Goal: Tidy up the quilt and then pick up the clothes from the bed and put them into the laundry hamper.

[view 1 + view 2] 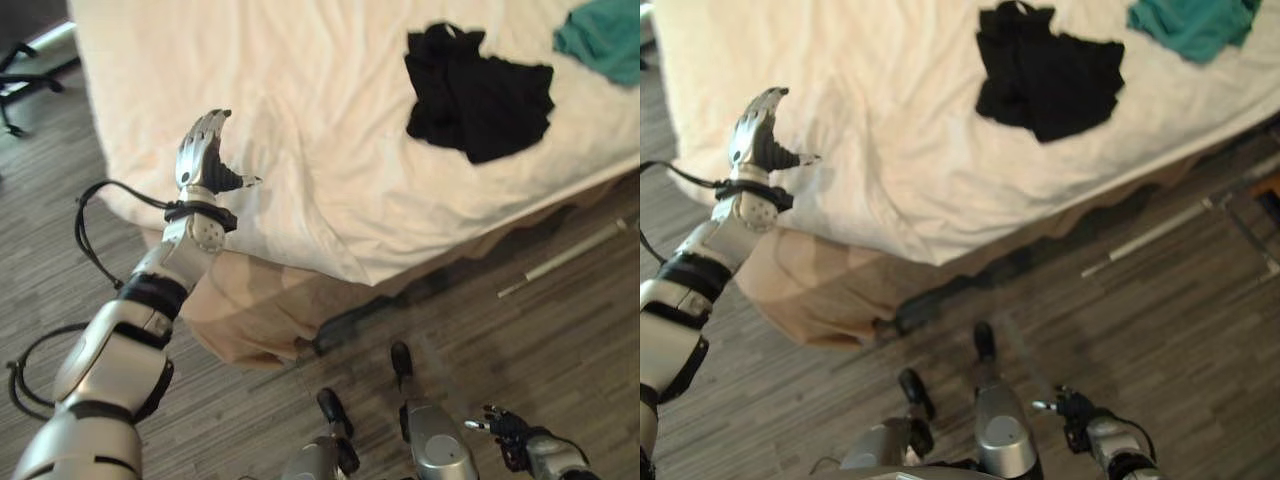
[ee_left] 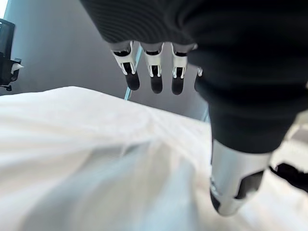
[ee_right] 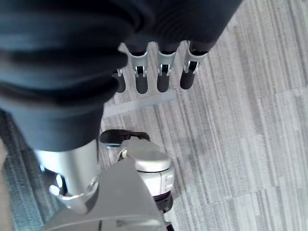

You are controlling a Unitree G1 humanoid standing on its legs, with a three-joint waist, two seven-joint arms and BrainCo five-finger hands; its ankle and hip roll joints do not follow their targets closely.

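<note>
The bed (image 1: 250, 330) carries a cream quilt (image 1: 300, 130) (rumpled), black clothes (image 1: 475, 95) and a green garment (image 1: 605, 40).

You're over grey-brown wood-plank floor (image 1: 560, 330). Bed (image 1: 240, 310) runs across the top, tan base showing at the near corner. Pale rod (image 1: 565, 258) lies on the floor beside it (right side). Dark chair base (image 1: 25, 85) upper left, grey wall (image 2: 57, 53) behind.

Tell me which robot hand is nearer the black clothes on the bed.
Left. The left robot hand is raised over the quilt, well to the left of the black clothes. The right robot hand hangs low over the floor, off the bed.
</note>
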